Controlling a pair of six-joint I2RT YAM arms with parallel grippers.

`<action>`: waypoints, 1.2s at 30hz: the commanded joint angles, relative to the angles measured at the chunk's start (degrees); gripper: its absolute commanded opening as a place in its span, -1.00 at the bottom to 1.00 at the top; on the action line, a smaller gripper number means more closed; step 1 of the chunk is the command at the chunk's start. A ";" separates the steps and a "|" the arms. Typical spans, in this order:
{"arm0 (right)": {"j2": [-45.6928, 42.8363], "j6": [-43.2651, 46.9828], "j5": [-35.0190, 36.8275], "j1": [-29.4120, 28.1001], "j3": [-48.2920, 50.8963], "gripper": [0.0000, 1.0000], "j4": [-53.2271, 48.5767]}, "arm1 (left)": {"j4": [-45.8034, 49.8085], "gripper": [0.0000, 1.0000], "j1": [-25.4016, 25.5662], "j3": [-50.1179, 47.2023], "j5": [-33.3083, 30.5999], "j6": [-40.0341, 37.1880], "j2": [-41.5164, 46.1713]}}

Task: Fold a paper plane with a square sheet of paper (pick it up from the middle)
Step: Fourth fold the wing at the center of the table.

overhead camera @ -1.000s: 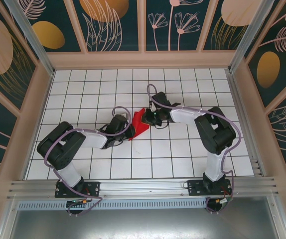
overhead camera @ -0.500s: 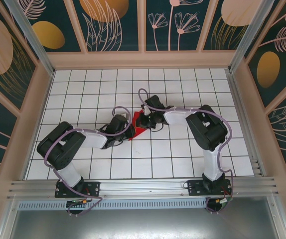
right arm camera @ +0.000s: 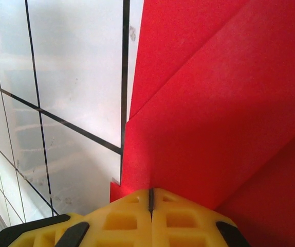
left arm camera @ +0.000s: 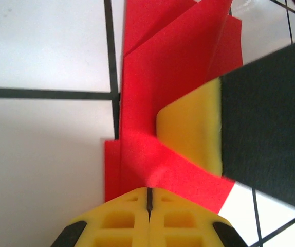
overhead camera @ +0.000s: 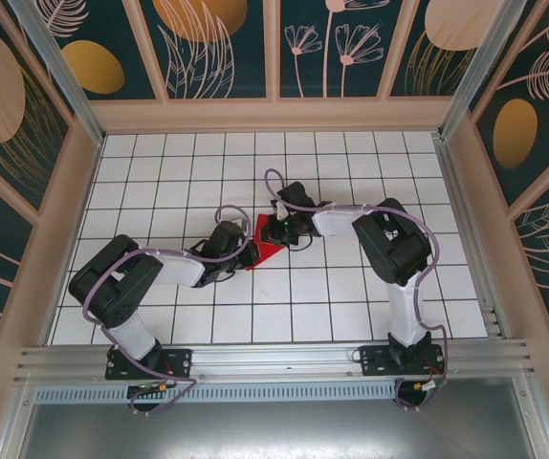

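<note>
left gripper [left arm camera: 148, 196]: jaws pressed together, pinching one edge of the folded sheet of thin bright red paper [left arm camera: 152, 98] | paper: creased into layers, low over the middle of the white tiled table [overhead camera: 208, 163], between both grippers | right gripper [right arm camera: 150, 198]: jaws closed, clamped on the paper's other side
</note>
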State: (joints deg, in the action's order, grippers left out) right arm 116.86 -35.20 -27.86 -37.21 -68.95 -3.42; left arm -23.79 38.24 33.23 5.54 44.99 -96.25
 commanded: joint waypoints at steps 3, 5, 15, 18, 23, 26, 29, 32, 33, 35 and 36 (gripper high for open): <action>-0.31 -0.02 3.01 2.85 3.35 -0.96 -0.07 | 6.52 -1.00 -0.40 -5.37 3.72 -2.53 1.71; -1.81 -2.32 2.49 2.53 6.13 -0.96 1.65 | 4.52 -1.00 -0.45 -6.29 5.70 -3.20 2.64; -3.67 -7.86 2.45 0.74 11.29 -0.96 6.05 | 2.22 -1.00 -0.61 -4.91 6.14 -3.56 9.31; -3.12 -8.02 2.54 0.61 10.96 -0.97 5.63 | 2.02 -0.97 -0.59 -3.67 4.04 -2.53 12.61; -2.52 -8.43 2.62 0.39 10.76 -0.97 5.55 | -0.97 -0.93 -0.54 -3.28 6.04 -0.81 13.99; -2.41 -8.62 2.63 0.32 10.76 -0.96 5.61 | -1.76 -0.92 -0.58 -2.89 7.54 -0.28 12.31; -2.36 -8.61 2.52 0.32 10.85 -0.96 5.63 | -3.38 -0.93 -0.60 -2.18 10.49 0.65 9.45; -2.36 -8.69 2.20 0.32 10.89 -0.97 5.98 | -3.71 -0.94 -0.56 -1.12 11.59 1.16 6.29; -2.35 -8.66 2.01 0.34 10.90 -0.96 6.21 | -3.63 -0.94 -0.59 -0.85 11.43 1.24 5.47; -2.46 -8.58 1.84 0.36 10.98 -0.96 6.49 | -3.27 -0.96 -0.59 -0.33 10.66 1.24 4.47; -2.47 -8.57 1.62 0.30 11.05 -0.97 6.71 | -2.68 -0.98 -0.56 -0.04 9.80 1.32 4.02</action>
State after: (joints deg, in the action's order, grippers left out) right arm 112.64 -43.64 -28.51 -36.42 -59.48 5.43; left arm -25.50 37.76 31.33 15.18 45.50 -91.09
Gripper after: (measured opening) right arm 0.055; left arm 0.068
